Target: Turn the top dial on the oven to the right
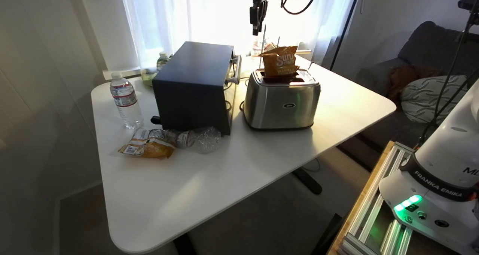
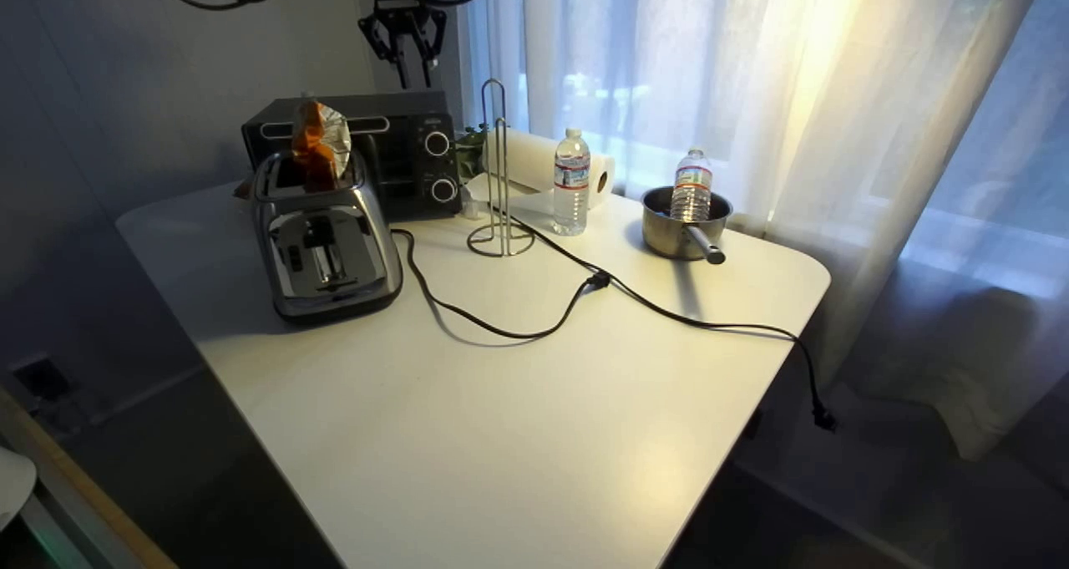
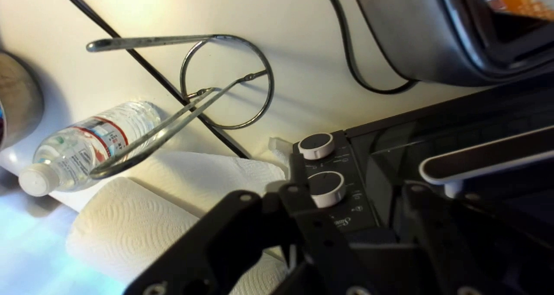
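Note:
The dark oven [image 1: 191,101] stands on the white table; its front panel [image 2: 430,168] faces forward in an exterior view. The top dial [image 2: 437,143] is round and dark with a pale rim, above a similar lower dial [image 2: 444,190]. My gripper [image 2: 416,83] is open and empty, pointing down above the oven's dial side; it also shows in the other exterior picture [image 1: 256,33]. In the wrist view the fingers of the gripper [image 3: 357,178] are apart, and one overlaps the edge of the top dial [image 3: 326,189]. No contact with the oven shows.
A silver toaster [image 2: 334,256] holding an orange chip bag [image 1: 282,62] stands beside the oven front. A wire towel holder [image 2: 501,254], a paper towel roll [image 2: 526,164], a water bottle [image 2: 571,201], a pot [image 2: 668,236] and black cords [image 2: 501,332] are nearby.

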